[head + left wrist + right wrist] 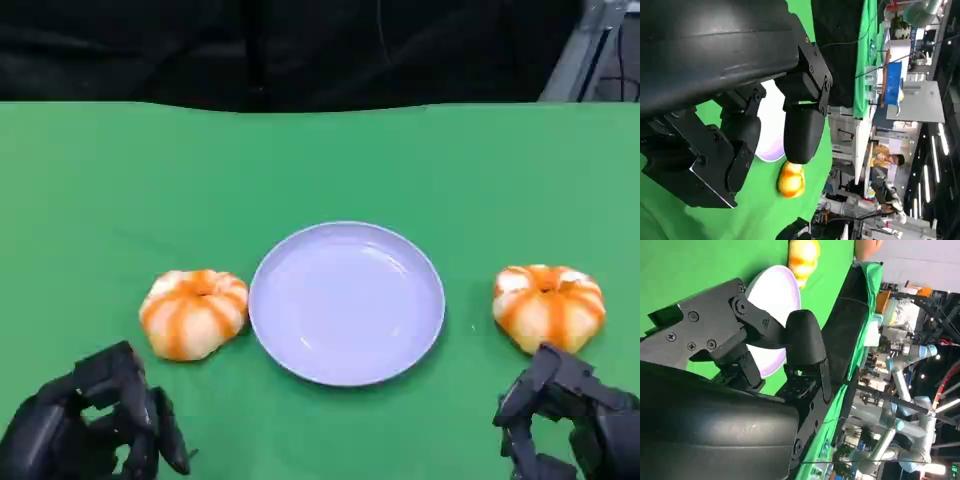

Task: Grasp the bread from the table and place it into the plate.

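Two orange-striped bread rolls are seen on the green table, one point(193, 313) just beside the plate's left rim and the other point(549, 306) set a little apart from its right rim, both toward the near edge. The lilac plate point(346, 302) lies between them, nothing in it. The left hand point(95, 425) is held raised at the near left corner, short of the left roll, fingers curled loosely with nothing between them; the right hand point(565, 420) is held at the near right corner, just short of the right roll, fingers likewise bent and holding nothing. The task is judged to be at its start, no grasp yet made. A forward reach is called for next, with fingers spread wider to take in a roll's rounded sides. In the left wrist view a roll point(791, 180) and the plate's rim are glimpsed past the fingers, and a person in the far background; the right wrist view adds other robot arms beyond the table.
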